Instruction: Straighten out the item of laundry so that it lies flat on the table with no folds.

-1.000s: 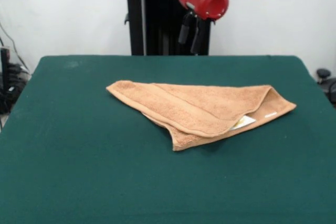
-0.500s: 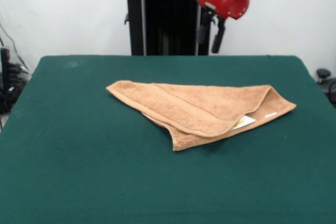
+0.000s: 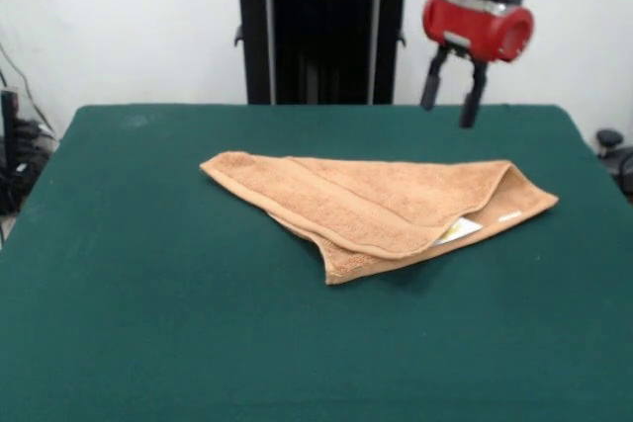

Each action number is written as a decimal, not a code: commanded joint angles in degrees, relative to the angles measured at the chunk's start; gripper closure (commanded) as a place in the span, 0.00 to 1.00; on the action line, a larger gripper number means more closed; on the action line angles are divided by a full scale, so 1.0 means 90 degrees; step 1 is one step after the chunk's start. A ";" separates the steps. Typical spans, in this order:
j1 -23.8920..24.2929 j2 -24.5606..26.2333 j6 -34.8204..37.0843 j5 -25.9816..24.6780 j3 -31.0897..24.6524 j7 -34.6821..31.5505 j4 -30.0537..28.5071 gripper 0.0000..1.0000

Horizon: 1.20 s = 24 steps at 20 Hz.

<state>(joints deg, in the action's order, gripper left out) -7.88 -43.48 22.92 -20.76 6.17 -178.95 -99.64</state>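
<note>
A: Where was the towel (image 3: 381,210)?

B: It lay mid-frame on the table (image 3: 148,323), a little right of centre. It was folded over itself into a rough triangle, with one point at the left, one at the far right and one toward the bottom of the frame. A white label (image 3: 457,231) peeked out from under the upper layer at the lower right.

A: And the gripper (image 3: 451,106)?

B: It hung in the upper right of the frame, above the table's far edge and clear of the cloth. Its two fingers (image 3: 472,106) were parted with a plain gap between them, holding nothing.

A: So which step was it?

B: I judged it the approach: nothing was gripped, and the fold was not yet undone.

A: What did the next move call for?

B: Probably coming down onto a free corner of the upper layer, pinching that layer alone, then drawing it away so that the fold opened flat.
</note>
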 commanded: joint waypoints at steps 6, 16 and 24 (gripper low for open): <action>-0.0336 0.1590 -0.0251 0.0176 0.0468 -0.0761 0.1150 0.00; -0.0748 0.1841 0.0005 0.0317 0.1266 -0.0845 0.1412 0.00; -0.0334 0.1802 -0.0997 0.1043 0.0392 -0.0855 0.0830 0.00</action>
<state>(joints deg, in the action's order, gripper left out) -12.38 -28.03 20.62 -17.01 16.86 -178.95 -88.99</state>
